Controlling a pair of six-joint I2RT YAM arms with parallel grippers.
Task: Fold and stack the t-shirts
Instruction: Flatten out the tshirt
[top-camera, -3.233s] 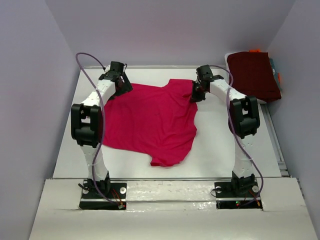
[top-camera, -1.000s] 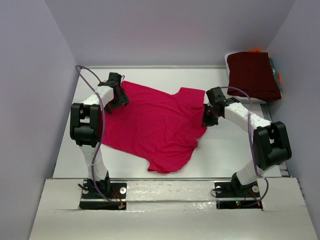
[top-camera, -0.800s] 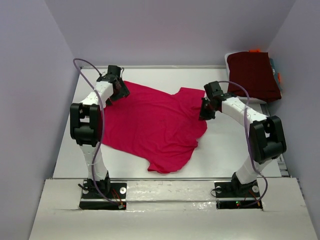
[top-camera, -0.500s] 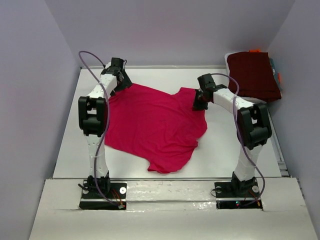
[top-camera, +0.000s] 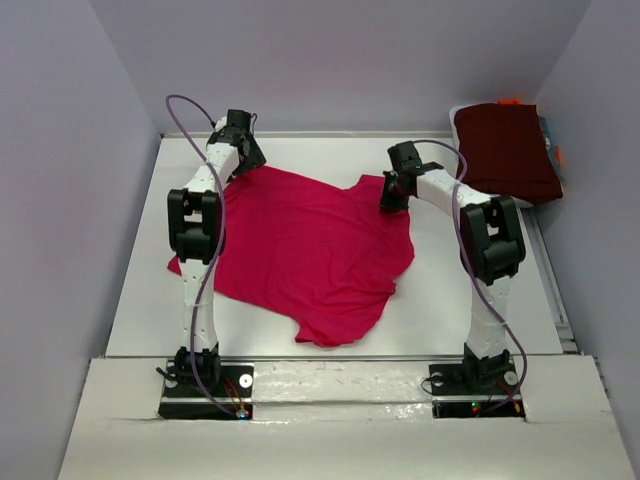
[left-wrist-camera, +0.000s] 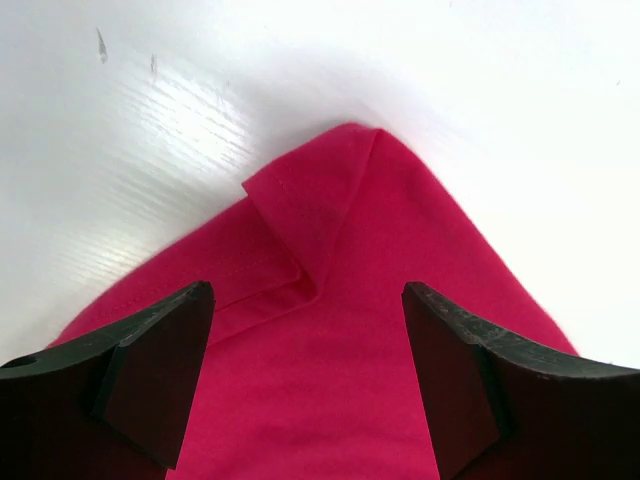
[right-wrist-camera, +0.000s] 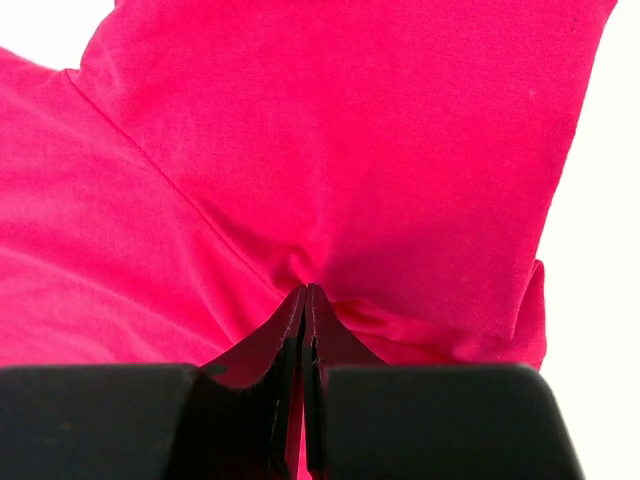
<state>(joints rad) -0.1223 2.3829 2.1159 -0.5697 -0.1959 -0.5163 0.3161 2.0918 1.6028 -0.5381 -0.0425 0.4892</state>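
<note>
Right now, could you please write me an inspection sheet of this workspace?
Surface: white table, faint scuffs in the left wrist view.
Job's things: pink t-shirt spread out, unfolded; maroon t-shirt folded, far right.
Clutter: orange thing behind the maroon t-shirt, cannot tell what.
Grippers: left gripper, jaws open over a turned-over shirt corner; right gripper, jaws shut on a pinch of the pink t-shirt.
Cables: lilac cables loop along both arms.
Surroundings: lilac walls on three sides.
</note>
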